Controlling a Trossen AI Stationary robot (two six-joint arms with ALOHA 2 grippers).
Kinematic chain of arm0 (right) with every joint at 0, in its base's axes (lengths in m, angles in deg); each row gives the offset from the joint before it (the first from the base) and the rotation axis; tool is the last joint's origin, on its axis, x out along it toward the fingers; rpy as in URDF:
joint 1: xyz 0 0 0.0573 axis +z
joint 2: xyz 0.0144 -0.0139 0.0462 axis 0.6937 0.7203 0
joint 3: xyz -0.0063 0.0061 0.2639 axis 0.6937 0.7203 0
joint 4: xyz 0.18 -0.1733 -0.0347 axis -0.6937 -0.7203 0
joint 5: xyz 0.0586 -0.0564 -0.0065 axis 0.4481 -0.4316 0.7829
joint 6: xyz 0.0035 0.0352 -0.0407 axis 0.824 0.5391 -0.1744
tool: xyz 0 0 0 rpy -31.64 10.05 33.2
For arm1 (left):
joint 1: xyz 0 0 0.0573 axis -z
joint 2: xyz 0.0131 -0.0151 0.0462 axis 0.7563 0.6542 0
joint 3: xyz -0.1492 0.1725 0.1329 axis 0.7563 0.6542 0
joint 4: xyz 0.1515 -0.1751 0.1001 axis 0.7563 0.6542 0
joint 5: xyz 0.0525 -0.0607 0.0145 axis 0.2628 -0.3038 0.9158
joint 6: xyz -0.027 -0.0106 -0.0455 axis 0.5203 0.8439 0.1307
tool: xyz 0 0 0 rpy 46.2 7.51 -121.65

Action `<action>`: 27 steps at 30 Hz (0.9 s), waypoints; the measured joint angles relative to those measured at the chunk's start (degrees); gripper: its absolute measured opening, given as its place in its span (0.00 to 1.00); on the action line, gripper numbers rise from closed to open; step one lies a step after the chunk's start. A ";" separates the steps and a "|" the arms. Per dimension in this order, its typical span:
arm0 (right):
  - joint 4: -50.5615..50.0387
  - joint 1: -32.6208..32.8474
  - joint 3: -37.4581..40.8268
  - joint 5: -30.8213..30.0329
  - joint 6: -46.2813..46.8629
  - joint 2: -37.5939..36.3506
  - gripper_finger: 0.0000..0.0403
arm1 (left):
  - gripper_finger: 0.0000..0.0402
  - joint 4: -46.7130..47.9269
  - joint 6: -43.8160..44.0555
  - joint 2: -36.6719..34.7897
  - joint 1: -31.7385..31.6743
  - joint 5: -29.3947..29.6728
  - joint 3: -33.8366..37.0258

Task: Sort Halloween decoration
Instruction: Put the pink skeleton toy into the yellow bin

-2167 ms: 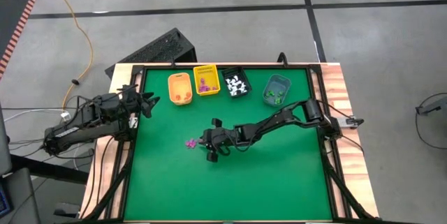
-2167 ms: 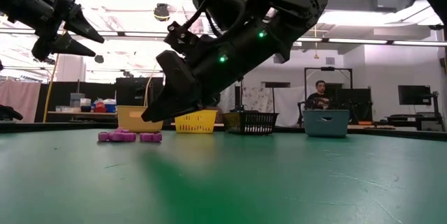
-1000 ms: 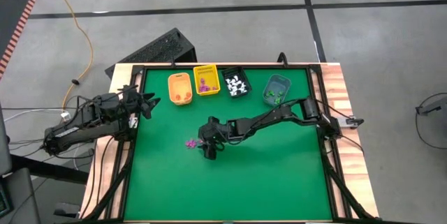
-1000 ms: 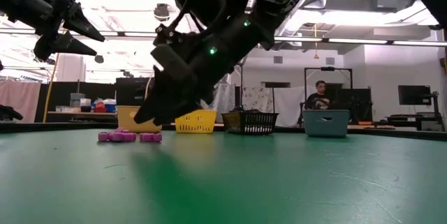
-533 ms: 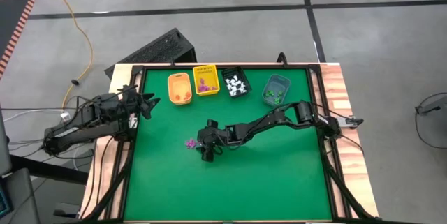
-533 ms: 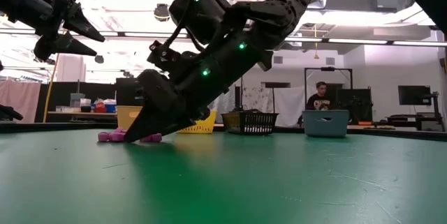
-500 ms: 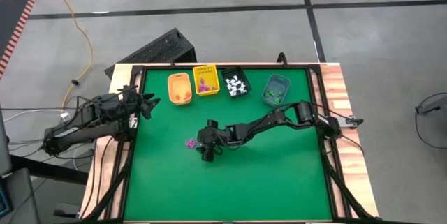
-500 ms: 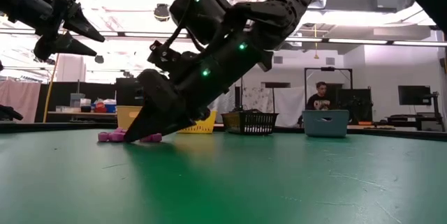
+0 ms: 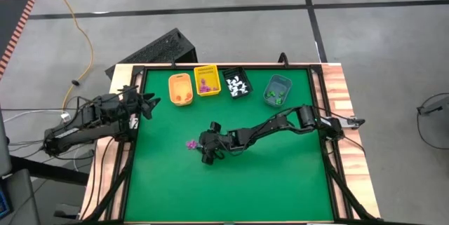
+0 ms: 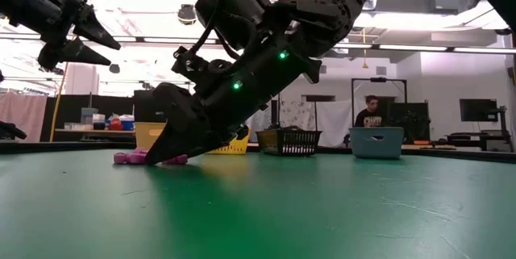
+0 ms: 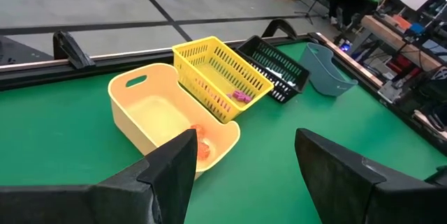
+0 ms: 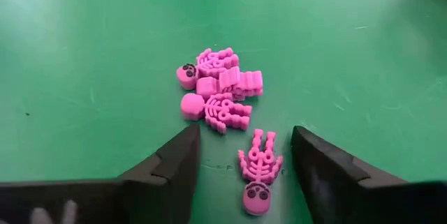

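Note:
Four purple skeleton trinkets lie flat on the green mat [image 9: 231, 183] left of its middle: three close together [image 12: 216, 88] and one [image 12: 260, 172] a little apart. My right gripper [image 12: 246, 132] is open and low over the mat, slanting down from the right. Its fingers stand on either side of the single skeleton without touching it. In the low view its fingertips [image 10: 158, 159] are down beside the purple trinkets [image 10: 129, 158]. My left gripper [image 9: 149, 104] waits open above the mat's left edge, holding nothing.
Along the far edge stand four bins: a pale orange tub [image 9: 180, 89] with orange pieces, a yellow basket [image 9: 207, 80] with purple ones, a black basket [image 9: 237, 83] with white ones, and a grey-blue bin [image 9: 278, 90] with green ones. A person [image 10: 370, 112] sits beyond the table.
My right gripper has sunk toward the mat beside the purple skeletons, tipping further down and staying open. The trinkets have not moved.

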 joint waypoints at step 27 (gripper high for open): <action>1.34 0.27 0.36 -2.16 3.83 -1.09 0.18 | 0.58 0.20 0.17 0.00 0.00 0.39 0.02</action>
